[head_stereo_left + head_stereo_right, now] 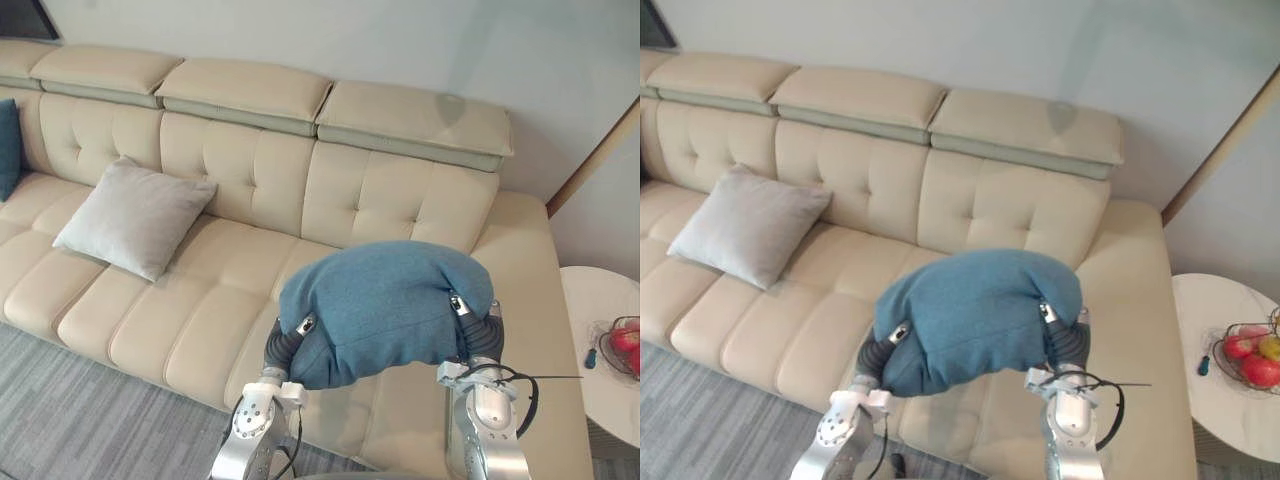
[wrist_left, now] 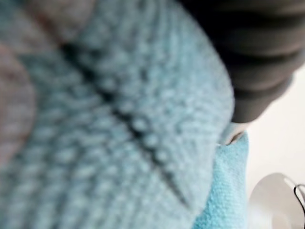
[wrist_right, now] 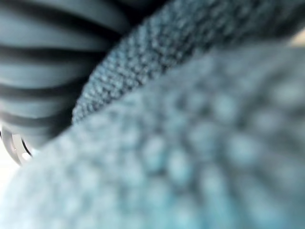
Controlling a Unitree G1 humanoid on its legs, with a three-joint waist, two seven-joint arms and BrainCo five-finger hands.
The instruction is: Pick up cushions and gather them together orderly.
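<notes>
- Left eye view: the blue cushion is carried between the two arms. It hangs over the right-hand seat of the sofa and appears lifted clear of the seat.
- The left robot hand presses in at the cushion's lower left side, and the right robot hand at its right side. Both dark ribbed covers are sunk into the fabric.
- Both robot hands are closed on the cloth. Both wrist views show the blue weave pressed close against the ribbed cover.
- The grey cushion leans against the backrest on the left half of the sofa, well apart from the carried one.
- The dark blue cushion shows as a sliver at the sofa's far left edge, beyond the grey one.
- A round white desk stands beside the sofa's right arm and bears a fruit basket. Neither belongs to the task.
- Step in hand, as judged: the transport phase, with one cushion picked up and not yet set down with the others.
- Next move, as judged: carry the load forward to the backrest of the right-hand seat, keeping even inward pressure from both sides. Then lower it upright on the right-hand seat, against the backrest.
- Risk, as judged: the soft filling may yield and the cushion may slip downward if the two arms drift apart.
</notes>
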